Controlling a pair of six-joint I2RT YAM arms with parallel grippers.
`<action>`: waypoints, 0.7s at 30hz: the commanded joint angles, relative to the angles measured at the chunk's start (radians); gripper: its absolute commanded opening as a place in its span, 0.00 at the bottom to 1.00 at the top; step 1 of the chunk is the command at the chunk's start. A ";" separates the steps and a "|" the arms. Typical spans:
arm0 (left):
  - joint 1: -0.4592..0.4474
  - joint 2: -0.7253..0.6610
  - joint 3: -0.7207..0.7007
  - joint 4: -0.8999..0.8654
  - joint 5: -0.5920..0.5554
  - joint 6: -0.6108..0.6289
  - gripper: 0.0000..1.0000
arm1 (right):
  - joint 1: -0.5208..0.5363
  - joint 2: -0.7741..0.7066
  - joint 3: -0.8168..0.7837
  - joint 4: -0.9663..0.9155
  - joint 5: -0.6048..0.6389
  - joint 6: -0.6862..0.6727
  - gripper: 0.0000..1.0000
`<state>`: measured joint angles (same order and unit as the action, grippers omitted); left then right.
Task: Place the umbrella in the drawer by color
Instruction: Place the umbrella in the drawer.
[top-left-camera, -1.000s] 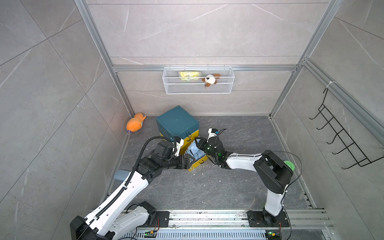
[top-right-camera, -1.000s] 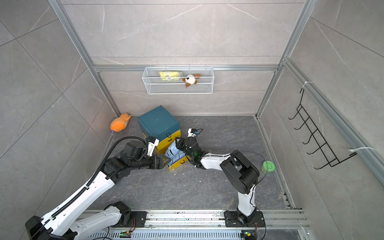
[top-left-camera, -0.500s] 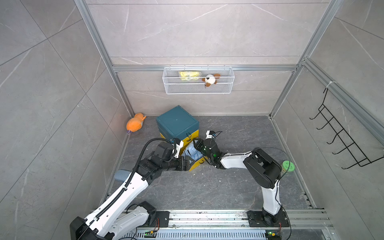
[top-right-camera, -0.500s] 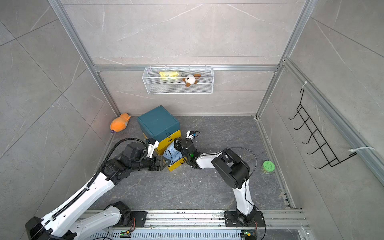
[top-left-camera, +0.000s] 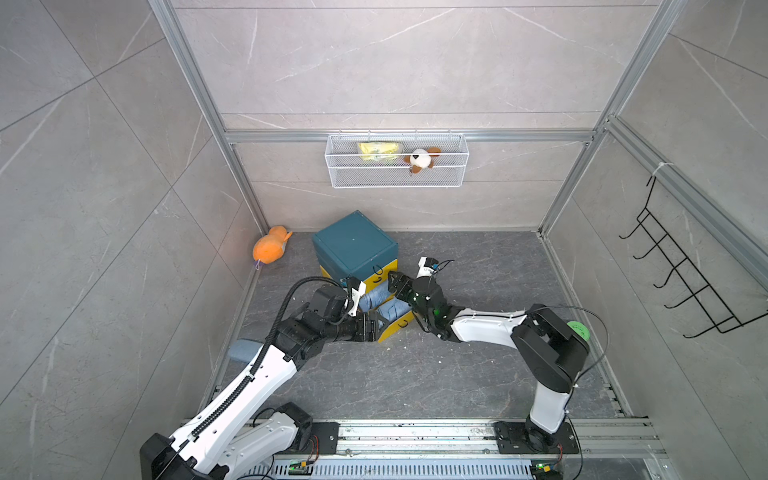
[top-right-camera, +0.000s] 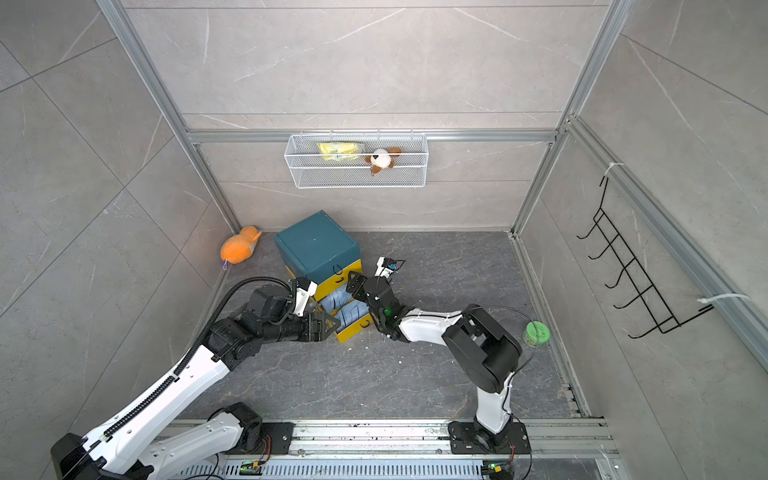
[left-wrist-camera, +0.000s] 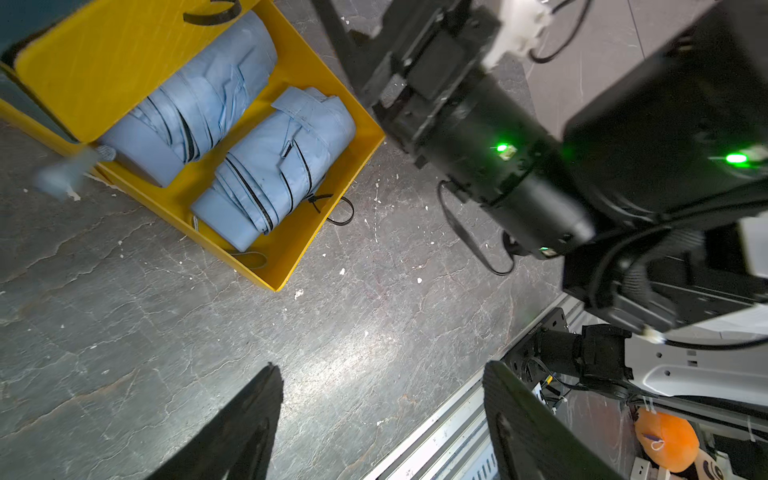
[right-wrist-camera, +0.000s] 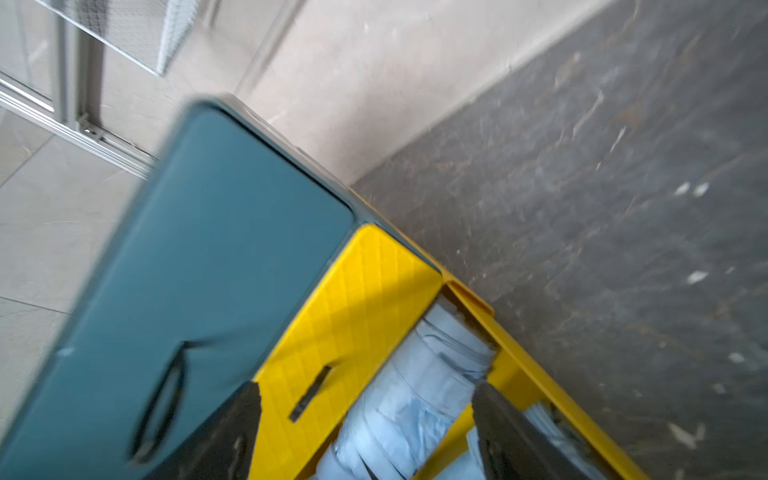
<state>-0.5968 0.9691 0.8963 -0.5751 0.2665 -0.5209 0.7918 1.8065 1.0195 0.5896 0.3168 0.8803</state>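
A teal cabinet (top-left-camera: 353, 243) stands at the back of the floor with its yellow drawer (top-left-camera: 397, 326) pulled out. Two folded light-blue umbrellas (left-wrist-camera: 199, 104) (left-wrist-camera: 274, 166) lie side by side in it. My right gripper (right-wrist-camera: 365, 415) hangs open just above the umbrella (right-wrist-camera: 415, 399) nearer the cabinet. One finger is on each side of that umbrella and neither clamps it. In both top views it sits at the drawer's right side (top-left-camera: 395, 282). My left gripper (left-wrist-camera: 382, 382) is open and empty over bare floor by the drawer's front corner (top-left-camera: 374, 326). Another blue roll (top-left-camera: 243, 351) lies by the left wall.
An orange plush (top-left-camera: 270, 249) lies in the back left corner. A wire basket (top-left-camera: 397, 160) on the back wall holds a yellow pack and a plush dog. A green-lidded jar (top-right-camera: 537, 332) stands behind my right arm's elbow. A black hook rack (top-left-camera: 681, 274) hangs on the right wall.
My right gripper's jaws have spread wide and let go of the umbrella, which now lies in the drawer. The left arm has not moved.
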 joint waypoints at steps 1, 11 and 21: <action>0.003 0.000 0.049 0.006 -0.031 -0.004 0.79 | 0.003 -0.088 -0.030 -0.064 0.064 -0.102 0.83; 0.108 0.063 0.173 -0.060 -0.092 -0.006 0.82 | -0.051 -0.226 -0.107 -0.193 -0.102 -0.179 0.84; 0.285 0.175 0.312 -0.083 -0.133 -0.050 0.85 | -0.060 -0.328 -0.144 -0.419 -0.334 -0.288 0.85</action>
<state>-0.3431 1.1282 1.1561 -0.6373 0.1581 -0.5476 0.7288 1.5112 0.8917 0.2703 0.0792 0.6529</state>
